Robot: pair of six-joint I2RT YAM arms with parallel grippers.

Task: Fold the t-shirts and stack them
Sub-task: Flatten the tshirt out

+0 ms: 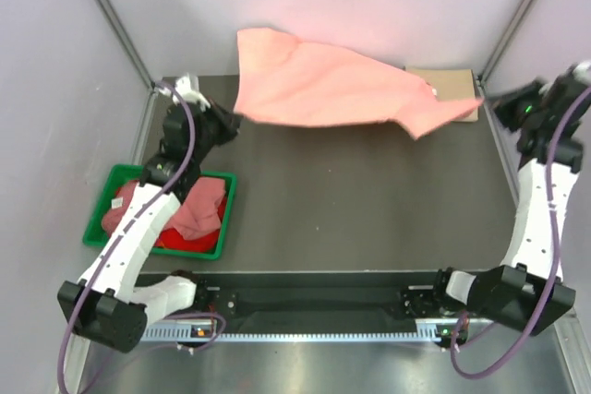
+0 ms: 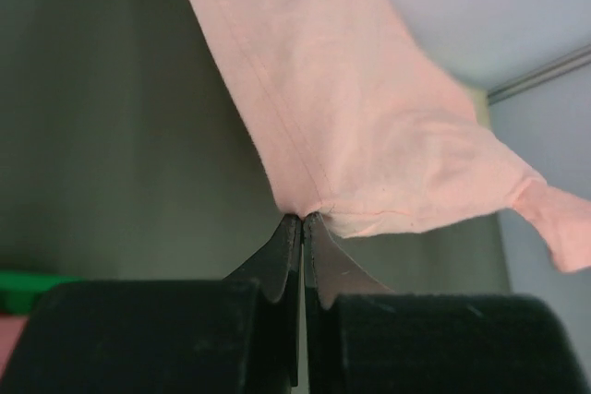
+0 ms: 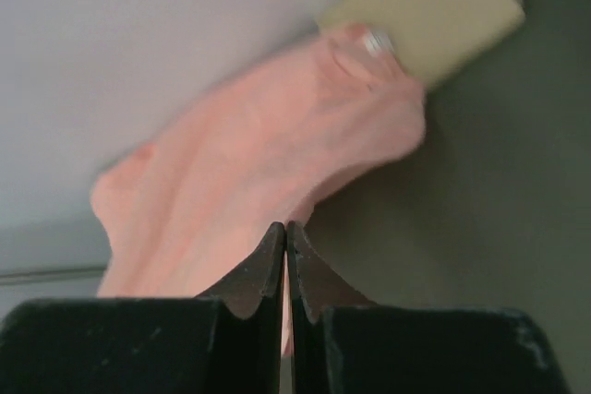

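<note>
A salmon-pink t-shirt [image 1: 323, 85] hangs stretched in the air across the back of the table. My left gripper [image 1: 235, 119] is shut on its left lower corner, seen in the left wrist view [image 2: 302, 217] with the cloth [image 2: 351, 108] spreading away from the tips. My right gripper [image 1: 487, 95] is shut on the shirt's right end; in the right wrist view [image 3: 285, 226] the cloth [image 3: 259, 163] runs between the tips. A folded tan-beige t-shirt [image 1: 452, 88] lies at the back right, partly hidden behind the pink one; it also shows in the right wrist view [image 3: 429, 6].
A green plastic bin [image 1: 98, 219] at the left holds pink and red shirts [image 1: 199, 214], partly covered by my left arm. Grey walls close in the back and sides. The dark table [image 1: 369, 200] lies below the held shirt.
</note>
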